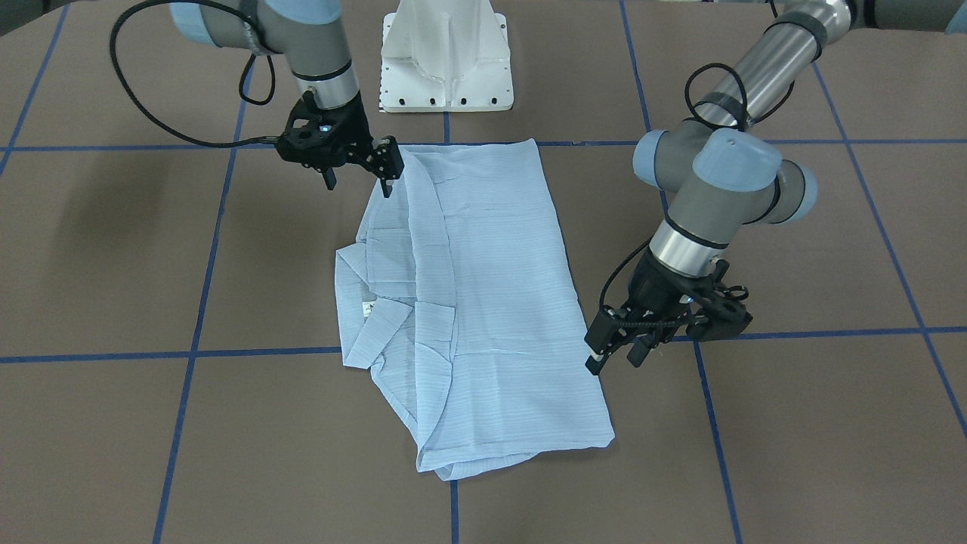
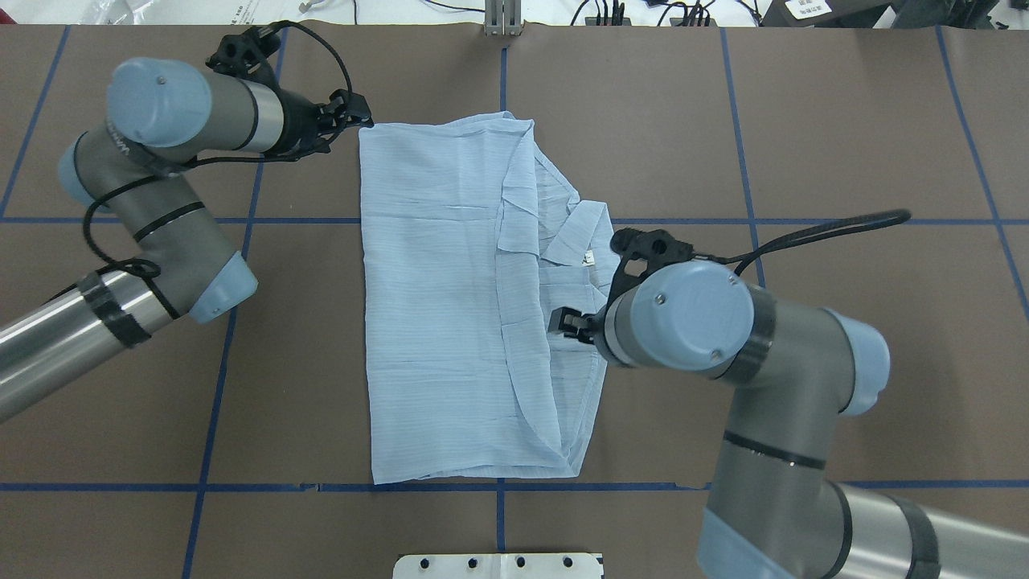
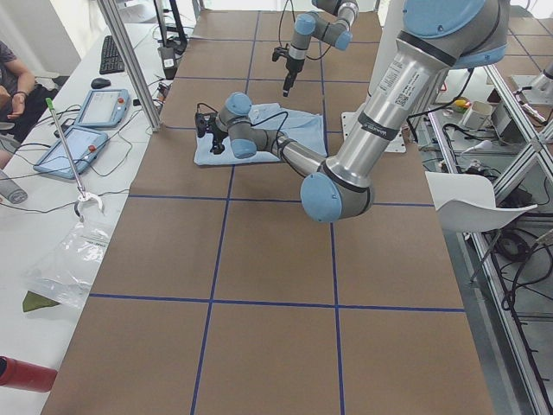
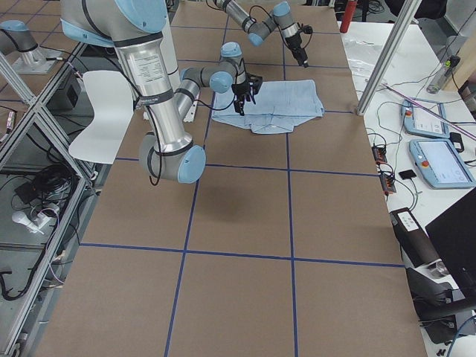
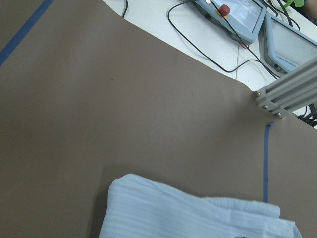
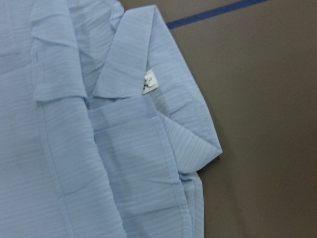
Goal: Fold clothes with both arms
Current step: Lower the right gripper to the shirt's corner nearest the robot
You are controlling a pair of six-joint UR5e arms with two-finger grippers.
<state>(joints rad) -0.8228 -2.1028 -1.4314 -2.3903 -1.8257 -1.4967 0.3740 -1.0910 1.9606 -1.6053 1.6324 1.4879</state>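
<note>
The light-blue striped shirt (image 1: 491, 302) lies folded in a rough rectangle on the brown table, also seen from overhead (image 2: 434, 305). Its collar and white neck label (image 2: 589, 257) face up on the robot's right side. My left gripper (image 1: 616, 359) is open and empty, hovering just off the shirt's far left corner (image 2: 358, 121). Its wrist view shows that corner (image 5: 188, 215) without fingers. My right gripper (image 1: 359, 181) is open and empty above the shirt's right edge, near the collar (image 2: 560, 322). Its wrist view shows the collar and label (image 6: 150, 82).
The white pedestal base (image 1: 446, 60) stands at the robot's side of the table. Blue tape lines (image 2: 201, 219) grid the table. An aluminium post (image 5: 285, 94) and control tablets (image 5: 237, 15) sit beyond the far edge. A person (image 3: 13, 78) sits off the table.
</note>
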